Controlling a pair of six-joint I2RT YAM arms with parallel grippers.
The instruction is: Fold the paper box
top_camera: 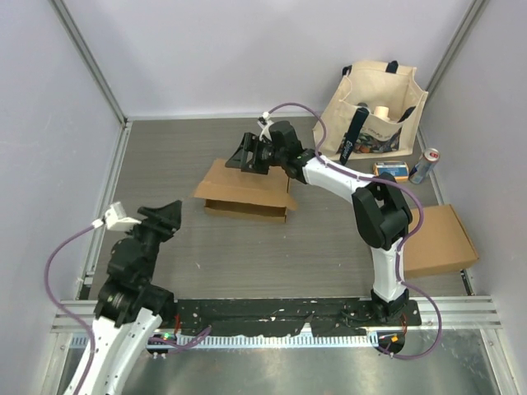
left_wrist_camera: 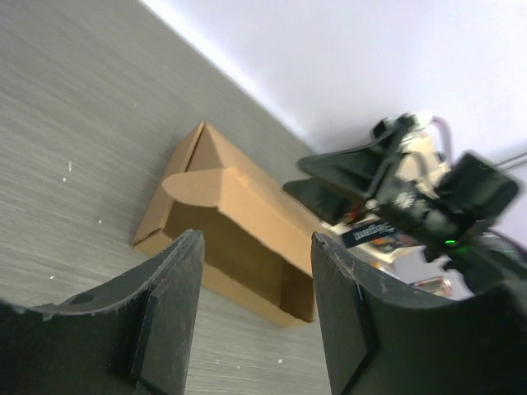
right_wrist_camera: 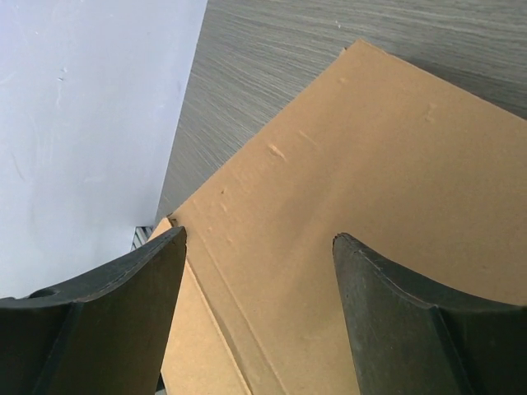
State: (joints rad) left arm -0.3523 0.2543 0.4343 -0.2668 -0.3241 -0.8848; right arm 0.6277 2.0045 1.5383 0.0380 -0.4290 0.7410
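Hovering right claw over box, open, empty; left claw open, empty, well apart. Unbraced box may slide when pressed.

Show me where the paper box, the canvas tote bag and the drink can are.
paper box [top_camera: 247, 188]: top external view, on its top flap.
canvas tote bag [top_camera: 380, 86]: top external view, on its beige cloth wall.
drink can [top_camera: 425, 167]: top external view, on its side.
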